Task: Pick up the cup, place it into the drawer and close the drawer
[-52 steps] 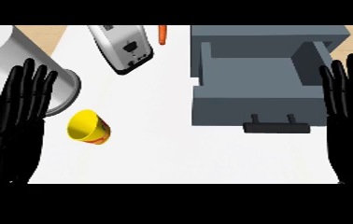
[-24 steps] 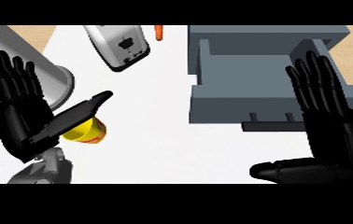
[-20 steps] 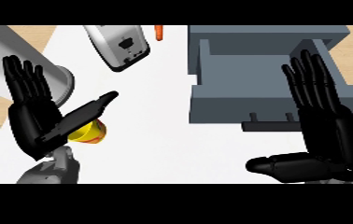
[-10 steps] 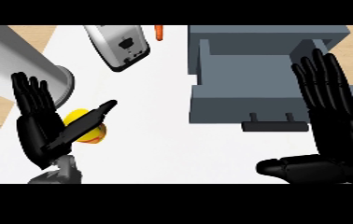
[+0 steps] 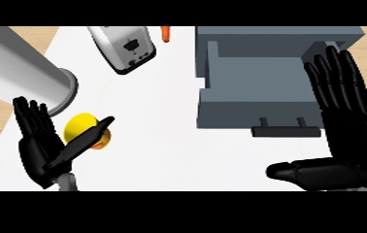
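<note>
A yellow cup (image 5: 80, 125) with an orange base stands upright on the white counter at the left. My left hand (image 5: 41, 147) is open right beside it, fingers straight, the thumb stretched across the cup's front and hiding part of it. The grey drawer (image 5: 262, 108) stands pulled open at the upper right, its dark handle (image 5: 285, 129) toward me, and nothing shows inside it. My right hand (image 5: 335, 110) is open at the right edge, fingers spread over the drawer's right side, thumb pointing left below the handle.
A large metal cylinder (image 5: 32, 75) lies at the left, just above the cup. A silver toaster (image 5: 123, 47) sits at the top middle, with a small orange object (image 5: 166, 33) beside it. Bare white counter (image 5: 172, 149) lies between the cup and the drawer.
From resting at the edges, both hands came inward. The left hand moved down beside the cup with its thumb across it. The right hand shifted slightly right over the drawer's side.
</note>
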